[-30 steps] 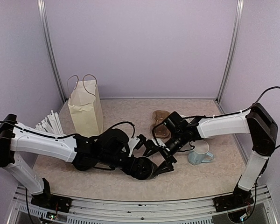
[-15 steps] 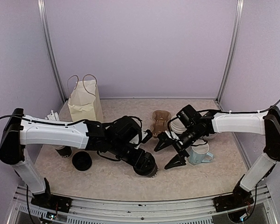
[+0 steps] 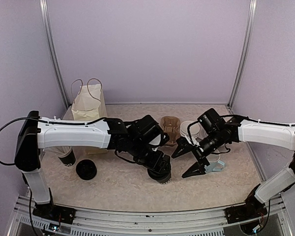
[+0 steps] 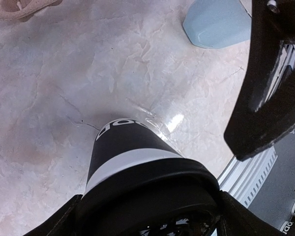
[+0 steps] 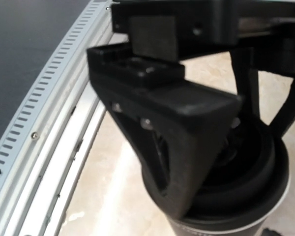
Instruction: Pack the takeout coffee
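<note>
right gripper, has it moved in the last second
Yes. The right gripper, open, has pulled back to the right, nearer the mug and away from the cup that the left gripper holds.

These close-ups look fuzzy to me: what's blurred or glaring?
Left wrist view: the cup lid up close is soft, and a glare spot shines on the table. Right wrist view: the cup is blurred, the metal rail sharper. Top view: evenly lit.
</note>
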{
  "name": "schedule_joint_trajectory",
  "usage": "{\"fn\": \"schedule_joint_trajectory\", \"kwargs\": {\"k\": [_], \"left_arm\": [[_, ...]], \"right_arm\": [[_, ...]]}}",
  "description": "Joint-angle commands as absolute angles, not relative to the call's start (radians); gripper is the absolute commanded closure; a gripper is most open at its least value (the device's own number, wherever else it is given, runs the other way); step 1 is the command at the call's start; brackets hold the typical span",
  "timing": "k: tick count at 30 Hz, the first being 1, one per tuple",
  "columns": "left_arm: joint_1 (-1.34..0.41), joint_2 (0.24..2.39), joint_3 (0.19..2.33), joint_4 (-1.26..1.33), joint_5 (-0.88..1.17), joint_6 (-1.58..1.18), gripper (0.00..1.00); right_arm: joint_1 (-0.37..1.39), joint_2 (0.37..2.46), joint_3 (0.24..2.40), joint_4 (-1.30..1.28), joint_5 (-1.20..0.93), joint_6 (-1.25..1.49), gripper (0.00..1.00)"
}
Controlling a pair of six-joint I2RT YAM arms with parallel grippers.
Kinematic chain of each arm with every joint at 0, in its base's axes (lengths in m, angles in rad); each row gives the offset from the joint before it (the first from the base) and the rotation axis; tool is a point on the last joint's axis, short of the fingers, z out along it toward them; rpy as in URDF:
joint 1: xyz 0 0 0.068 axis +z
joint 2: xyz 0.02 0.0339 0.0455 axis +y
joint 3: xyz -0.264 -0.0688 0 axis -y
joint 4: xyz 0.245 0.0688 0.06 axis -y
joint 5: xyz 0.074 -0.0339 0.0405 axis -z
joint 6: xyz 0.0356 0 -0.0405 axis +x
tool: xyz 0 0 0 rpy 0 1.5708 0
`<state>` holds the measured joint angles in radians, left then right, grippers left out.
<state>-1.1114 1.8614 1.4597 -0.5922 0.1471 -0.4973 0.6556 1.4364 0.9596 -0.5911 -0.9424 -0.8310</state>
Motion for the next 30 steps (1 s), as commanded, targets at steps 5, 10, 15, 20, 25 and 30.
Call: {"fn": "schedule_joint_trajectory", "kwargs": {"k": [5, 10, 15, 20, 25, 30], "left_arm": [[-1.106, 1.910, 1.536, -0.647, 0.104, -0.514, 0.10], [-1.110, 1.925, 1.556, -0.623, 0.080, -0.509, 0.05], [-1.124, 1.914, 1.599, -0.621, 0.032, -0.484, 0.01], [-1.140, 1.884, 1.618, -0.639, -0.053, -0.482, 0.01], [-1.144, 1.768, 1.516, -0.620, -0.177, -0.574, 0.01], [-1.073, 1.624, 1.286, -0.477, -0.127, -0.751, 0.11]], "right_arm": [[0.627, 1.370, 0.925, -0.637, -0.897, -0.799, 0.01], [0.621, 1.357, 0.914, -0.641, -0.890, -0.786, 0.01], [0.619, 1.348, 0.910, -0.643, -0.887, -0.768, 0.01], [0.620, 1.363, 0.936, -0.667, -0.873, -0.744, 0.01], [0.614, 1.382, 0.996, -0.685, -0.829, -0.639, 0.05], [0.604, 1.439, 1.049, -0.670, -0.736, -0.451, 0.17]]}}
